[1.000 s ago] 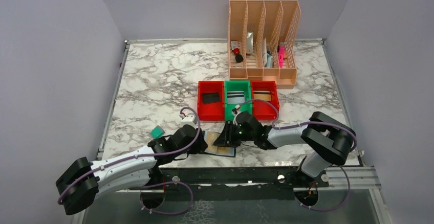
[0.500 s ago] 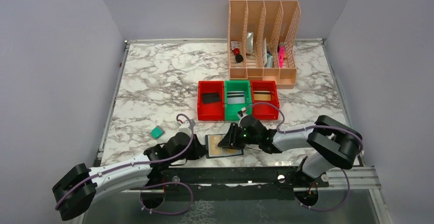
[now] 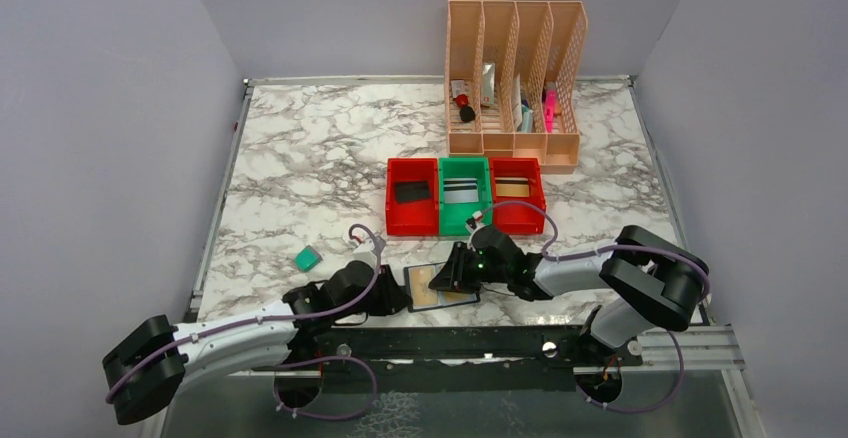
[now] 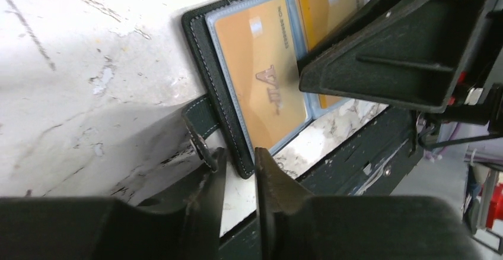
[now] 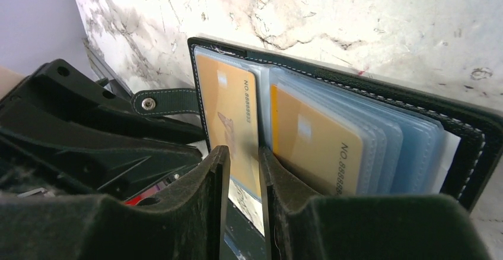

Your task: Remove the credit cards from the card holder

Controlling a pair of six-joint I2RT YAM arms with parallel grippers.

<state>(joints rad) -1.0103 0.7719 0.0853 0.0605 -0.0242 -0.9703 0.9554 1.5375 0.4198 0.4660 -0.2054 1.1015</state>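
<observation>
card holder (image 3: 441,287) is near the table's (image 3: 300,158) near edge; we see left end effector (image 4: 237,156) and right end effector (image 5: 243,156) flanking it, slit-wide, grip unclear.

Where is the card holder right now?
In the top view, the card holder lies open at the near edge of the table, about centre, between the left gripper and right gripper, just in front of the green bin.

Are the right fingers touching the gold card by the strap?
Cannot tell. The right wrist view shows the fingers overlapping that gold card at its bottom, with no clear contact or gap.
</observation>
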